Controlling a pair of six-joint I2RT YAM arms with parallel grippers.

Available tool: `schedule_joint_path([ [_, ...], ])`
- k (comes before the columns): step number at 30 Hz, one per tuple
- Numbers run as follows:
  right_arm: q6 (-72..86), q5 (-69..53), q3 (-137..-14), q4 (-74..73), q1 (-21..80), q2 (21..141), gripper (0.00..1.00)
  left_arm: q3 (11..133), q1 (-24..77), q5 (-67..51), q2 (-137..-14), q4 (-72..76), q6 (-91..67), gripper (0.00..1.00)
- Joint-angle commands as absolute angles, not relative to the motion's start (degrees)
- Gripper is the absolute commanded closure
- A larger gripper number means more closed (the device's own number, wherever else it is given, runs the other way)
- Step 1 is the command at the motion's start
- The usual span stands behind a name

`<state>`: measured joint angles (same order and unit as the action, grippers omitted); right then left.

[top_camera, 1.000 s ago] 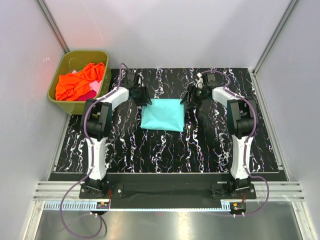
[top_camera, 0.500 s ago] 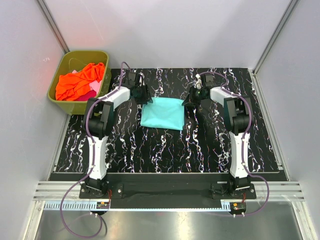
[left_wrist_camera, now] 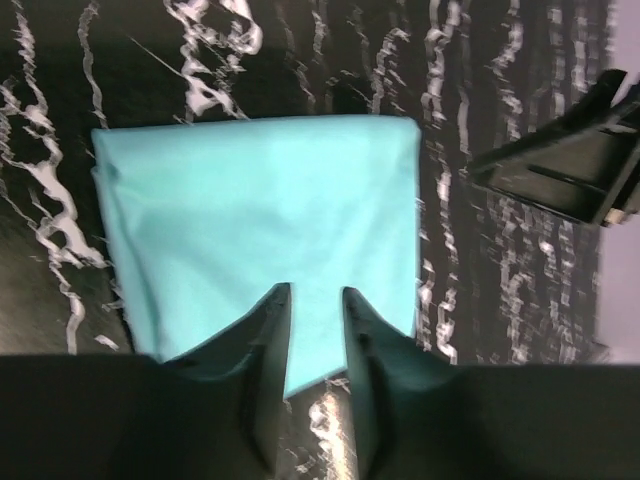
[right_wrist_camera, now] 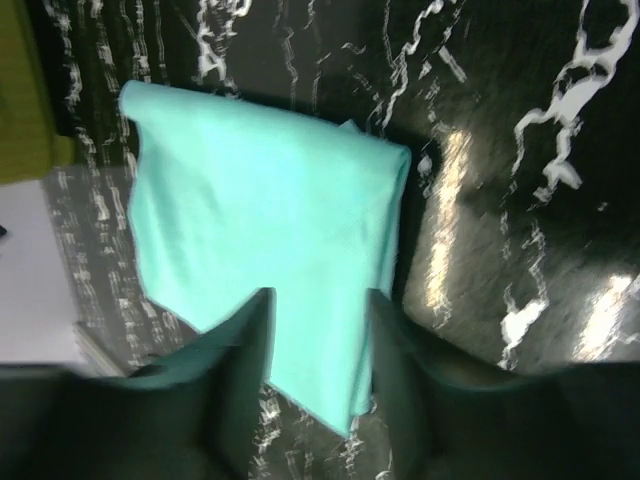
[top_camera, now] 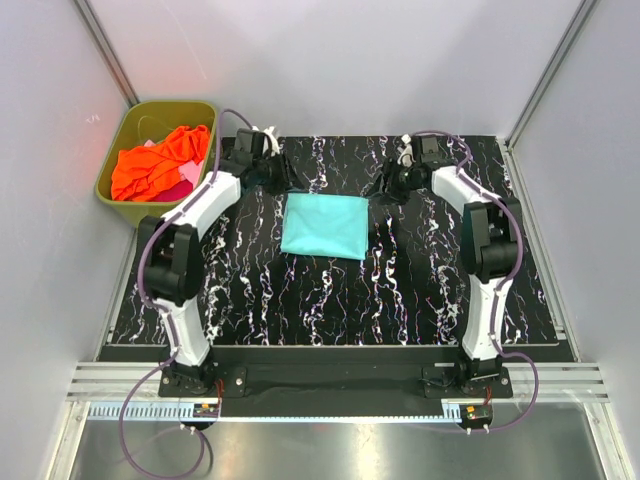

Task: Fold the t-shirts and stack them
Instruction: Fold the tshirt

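Both jaws spread, empty. Orange t-shirt (top_camera: 160,165) in tub (top_camera: 165,105) lies left of left gripper (top_camera: 275,175); right gripper (top_camera: 390,185) well apart.

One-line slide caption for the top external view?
Folded teal t-shirt on the table, left gripper and right gripper open near its far corners; orange t-shirt and pink t-shirt in the olive tub.

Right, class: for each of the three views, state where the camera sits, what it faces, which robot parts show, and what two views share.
Top external: above and behind the robot, looking down on the table; left arm and right arm show.
Left wrist: on the left arm, looking down past the left gripper fingers at the teal t-shirt.
Right wrist: on the right arm, facing that shirt past the right gripper.
Shared: all three show the teal t-shirt.
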<state>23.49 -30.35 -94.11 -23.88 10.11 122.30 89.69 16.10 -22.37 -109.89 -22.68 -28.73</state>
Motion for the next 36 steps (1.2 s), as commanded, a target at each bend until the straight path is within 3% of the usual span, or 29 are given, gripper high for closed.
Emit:
schedule_joint_path([
  [1,25.57,-34.17,-91.06,-25.06,10.72,116.47,0.56,83.87,17.31,-26.90,-107.75,-21.28,-29.88,0.75],
  [3,25.93,-36.11,-88.87,-23.56,11.51,115.23,0.74,81.49,17.40,-27.86,-108.89,-19.87,-30.41,0.86],
  [4,26.80,-38.99,-88.25,-21.38,12.47,114.53,0.88,81.30,17.32,-28.30,-109.59,-19.86,-30.58,0.88],
  [8,26.64,-39.90,-87.37,-20.21,16.33,115.05,1.00,79.46,17.40,-25.77,-111.62,-19.86,-31.20,0.93],
  [19,26.90,-41.67,-79.45,-10.99,17.75,122.77,1.00,71.81,17.49,-14.87,-109.95,-20.13,-31.20,0.91],
  [27,25.40,-39.02,-81.82,-14.41,17.75,121.03,0.99,71.45,17.67,-15.20,-106.62,-21.00,-32.78,0.82],
  [36,30.14,-43.41,-86.57,-14.15,22.49,117.95,0.97,73.13,18.19,-16.96,-102.04,-23.03,-33.22,0.81],
])
